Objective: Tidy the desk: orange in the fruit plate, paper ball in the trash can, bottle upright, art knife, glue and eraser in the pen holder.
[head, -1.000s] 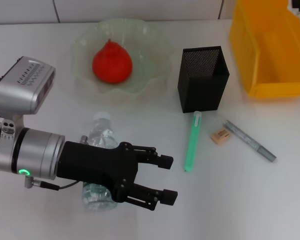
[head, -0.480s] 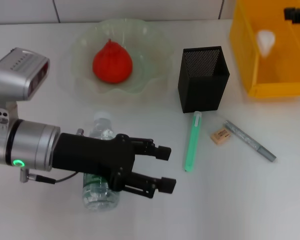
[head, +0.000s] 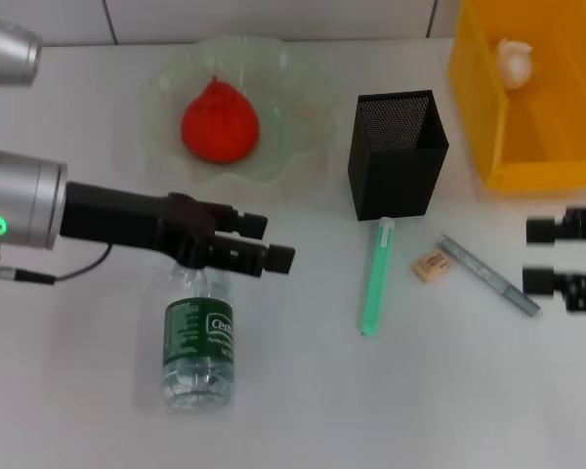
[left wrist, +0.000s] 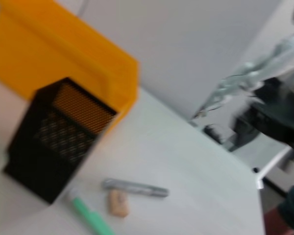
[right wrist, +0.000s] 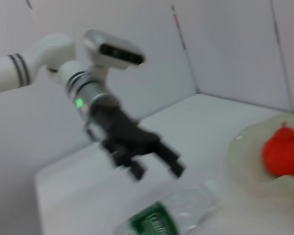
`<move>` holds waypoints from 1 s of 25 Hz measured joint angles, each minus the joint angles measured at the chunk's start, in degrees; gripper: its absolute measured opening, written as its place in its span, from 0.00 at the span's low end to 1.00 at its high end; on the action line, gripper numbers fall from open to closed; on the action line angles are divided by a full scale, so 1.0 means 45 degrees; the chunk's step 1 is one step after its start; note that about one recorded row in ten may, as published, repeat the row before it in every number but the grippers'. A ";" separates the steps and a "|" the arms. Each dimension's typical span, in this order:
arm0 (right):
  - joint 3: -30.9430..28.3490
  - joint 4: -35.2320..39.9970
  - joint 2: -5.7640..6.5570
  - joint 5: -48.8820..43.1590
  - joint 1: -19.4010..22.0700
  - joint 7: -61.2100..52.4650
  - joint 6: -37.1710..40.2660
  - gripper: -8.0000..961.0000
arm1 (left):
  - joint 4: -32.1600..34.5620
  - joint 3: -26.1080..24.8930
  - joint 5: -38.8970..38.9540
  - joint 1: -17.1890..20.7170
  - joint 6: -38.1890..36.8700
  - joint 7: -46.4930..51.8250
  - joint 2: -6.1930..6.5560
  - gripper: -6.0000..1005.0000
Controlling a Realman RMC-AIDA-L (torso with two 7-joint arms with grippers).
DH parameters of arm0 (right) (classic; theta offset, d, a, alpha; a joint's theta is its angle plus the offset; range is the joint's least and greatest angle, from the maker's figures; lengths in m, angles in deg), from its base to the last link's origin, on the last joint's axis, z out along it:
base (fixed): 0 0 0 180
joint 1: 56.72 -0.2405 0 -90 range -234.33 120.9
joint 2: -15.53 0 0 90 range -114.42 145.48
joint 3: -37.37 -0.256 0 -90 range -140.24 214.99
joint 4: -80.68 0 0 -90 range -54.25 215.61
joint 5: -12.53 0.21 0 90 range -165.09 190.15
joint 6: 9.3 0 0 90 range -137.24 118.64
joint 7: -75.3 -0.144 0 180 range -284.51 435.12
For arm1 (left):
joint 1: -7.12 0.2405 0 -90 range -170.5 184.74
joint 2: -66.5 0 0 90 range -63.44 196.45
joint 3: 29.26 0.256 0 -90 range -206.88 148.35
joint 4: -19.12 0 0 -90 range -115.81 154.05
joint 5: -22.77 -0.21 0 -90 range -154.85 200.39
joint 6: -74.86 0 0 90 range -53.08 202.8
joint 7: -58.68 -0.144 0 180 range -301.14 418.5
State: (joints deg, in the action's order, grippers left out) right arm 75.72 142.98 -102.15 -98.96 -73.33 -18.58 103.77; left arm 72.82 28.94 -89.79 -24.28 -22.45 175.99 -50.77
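The bottle (head: 199, 337) lies on its side on the desk (head: 68, 391), and its cap end is hidden under my left gripper (head: 269, 241), which is open. The bottle (right wrist: 166, 218) and left gripper (right wrist: 157, 166) also show in the right wrist view. The orange (head: 220, 119) sits in the fruit plate (head: 303, 88). The paper ball (head: 515, 61) lies in the trash can (head: 542, 176). A green pen-shaped glue stick (head: 376, 277), the eraser (head: 432, 265) and a grey art knife (head: 488, 275) lie in front of the pen holder (head: 396, 151). My right gripper (head: 540, 256) is open at the right edge, just right of the knife.
The left wrist view shows the pen holder (left wrist: 59, 142), the trash can (left wrist: 63, 68), the knife (left wrist: 134, 187), the eraser (left wrist: 118, 202) and the green stick (left wrist: 90, 220). A white tiled wall runs behind the desk.
My left gripper has drawn back from over the bottle's body to its cap end. My right gripper has come down into view at the right edge. The paper ball has landed in the trash can.
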 joint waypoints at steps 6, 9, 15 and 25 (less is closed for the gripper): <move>-0.0333 -0.3084 0.0524 0.0000 0.0148 0.2055 0.0048 0.67 | 0.2218 0.0007 -0.2572 -0.0708 0.0596 0.4056 -0.0137 0.83; -0.0520 -0.3873 0.0637 -0.0016 0.0128 0.2784 -0.0148 0.67 | 0.2408 0.0162 -0.4155 -0.1339 0.1072 0.5844 -0.0210 0.83; -0.0527 -0.4159 0.0610 -0.0213 0.0126 0.3643 -0.0610 0.67 | 0.1580 0.0570 -0.6827 -0.2559 0.2136 0.8464 -0.0283 0.83; -0.0400 -0.4922 0.0551 -0.0629 -0.0260 0.4699 -0.1771 0.67 | 0.0363 0.1273 -0.8138 -0.2973 0.3223 1.0333 -0.0334 0.78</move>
State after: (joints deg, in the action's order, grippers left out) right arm 73.92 120.83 -99.67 -101.79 -74.50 2.57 95.80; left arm 74.46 34.67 -126.41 -37.66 -7.95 222.48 -52.28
